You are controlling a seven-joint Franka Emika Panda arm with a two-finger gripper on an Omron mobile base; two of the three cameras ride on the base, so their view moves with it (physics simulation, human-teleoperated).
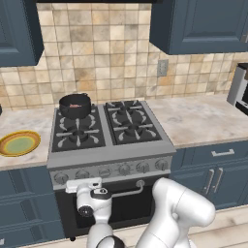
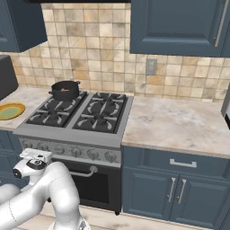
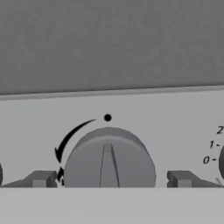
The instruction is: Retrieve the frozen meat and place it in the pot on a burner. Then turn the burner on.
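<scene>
Our gripper (image 3: 109, 180) sits right up against the stove's front panel, fingers (image 3: 40, 179) spread wide, one on either side of a round grey knob (image 3: 109, 158). We read the jaws as open: both tips stand apart from the knob's sides, so nothing is grasped. The knob's ridge points up toward a black dot on the panel, with a curved black arrow sweeping down its left side. Numerals 0, 1 and 2 show at the right edge beside a neighbouring knob.

From the left base view we see the hand (image 1: 83, 186) at the left end of the knob row (image 1: 114, 171), in front of the oven door and next to its handle (image 1: 127, 190).

On the stove (image 2: 117, 133), the pot (image 1: 75, 105) stands on the far left burner (image 1: 75, 116). We see the frozen meat (image 1: 74, 104) as a pinkish patch inside the pot; the right base view shows the same reddish patch within the rim. We see no flame at any of the four burners.

A yellow-rimmed green plate (image 1: 19, 143) lies on the counter (image 1: 14, 125) left of the stove, well apart from the pot. To the right, the marble counter runs under an outlet (image 2: 151, 66) on the tiled wall.
</scene>
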